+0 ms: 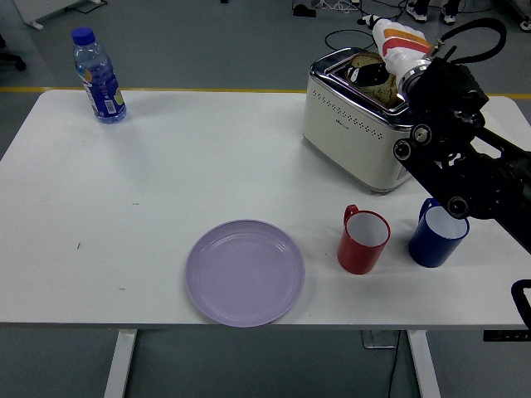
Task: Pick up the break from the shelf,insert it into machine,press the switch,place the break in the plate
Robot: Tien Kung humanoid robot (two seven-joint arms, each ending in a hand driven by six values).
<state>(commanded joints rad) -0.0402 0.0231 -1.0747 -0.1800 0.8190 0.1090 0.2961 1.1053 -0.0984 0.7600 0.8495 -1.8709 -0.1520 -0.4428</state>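
Your right hand [383,51] is over the toaster [365,124] near the far right corner, touching the bread [371,70] in its slot; its grip I cannot tell. A loose hold could drop the slice.

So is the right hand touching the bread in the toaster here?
Touching. In the head view the right hand reaches over the toaster and a dark fingertip lies on the bread standing in the slot, with no gap visible between them.
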